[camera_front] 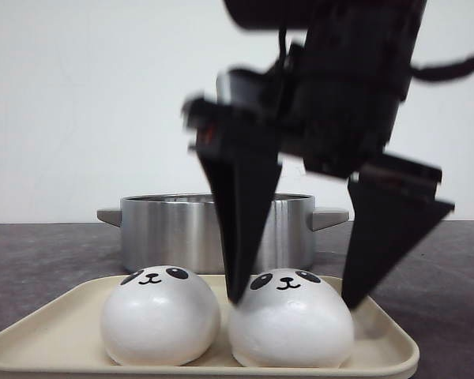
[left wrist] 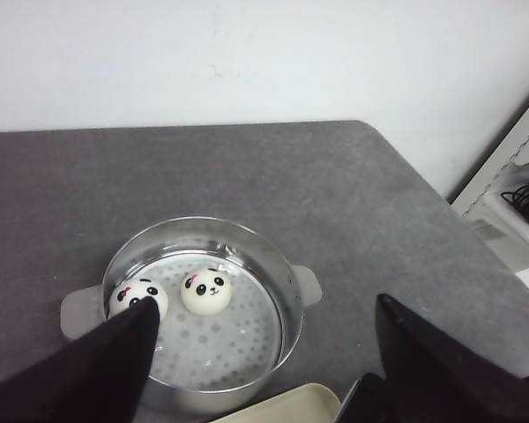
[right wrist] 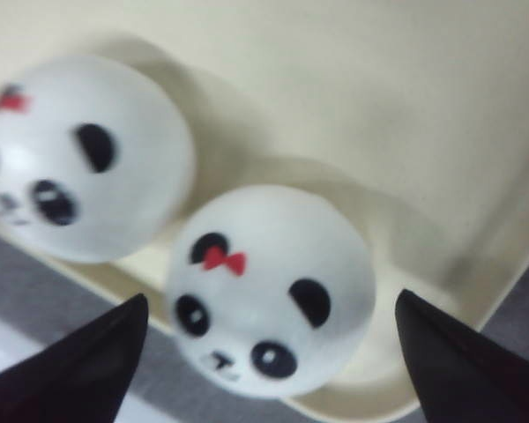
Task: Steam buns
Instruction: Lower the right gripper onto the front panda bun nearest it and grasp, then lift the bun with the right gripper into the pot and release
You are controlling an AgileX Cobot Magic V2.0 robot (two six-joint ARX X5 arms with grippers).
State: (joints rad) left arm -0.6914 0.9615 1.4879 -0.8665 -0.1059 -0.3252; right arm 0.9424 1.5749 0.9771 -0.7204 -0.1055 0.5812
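Two white panda buns sit on a beige tray [camera_front: 55, 339]: a left bun [camera_front: 159, 316] and a right bun [camera_front: 291, 320]. My right gripper [camera_front: 295, 298] is open and straddles the right bun, one fingertip on each side. In the right wrist view this gripper [right wrist: 271, 298] frames that bun [right wrist: 273, 256], which has a red bow; the other bun [right wrist: 88, 159] lies beside it. Two more buns [left wrist: 207, 291] [left wrist: 134, 295] lie inside the steel pot [left wrist: 286, 291]. My left gripper [left wrist: 264, 304] is open and empty, high above the pot.
The steel pot [camera_front: 182, 229] with side handles stands just behind the tray on the dark grey table. The tray's corner [left wrist: 291, 405] shows close to the pot. The table's far right edge [left wrist: 423, 185] borders a white wall.
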